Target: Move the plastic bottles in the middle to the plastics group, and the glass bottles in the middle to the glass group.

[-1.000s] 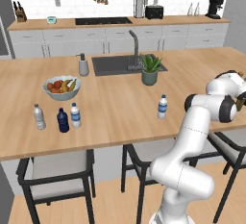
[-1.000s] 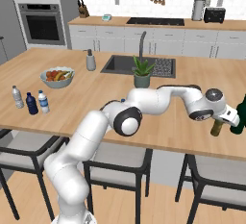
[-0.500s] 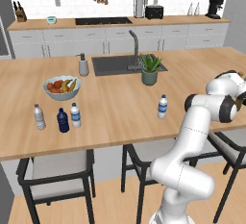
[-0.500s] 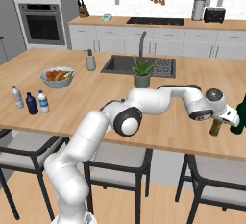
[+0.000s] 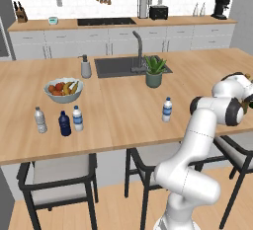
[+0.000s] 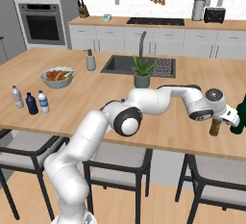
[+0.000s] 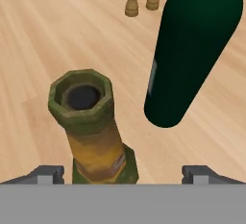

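Tool (image 7: pixel 122 172): tips wide apart, one on each side of the brown bottle (image 7: pixel 91 127)
Brown bottle: upright on the bench (image 7: pixel 43 35), beside the dark bottle (image 7: pixel 192 50)

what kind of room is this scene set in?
A rendered home kitchen, with the work on a wooden island counter with stools. Telltales: a sink with faucet set into the island, a wall oven, and a toaster and coffee maker on the back counter.
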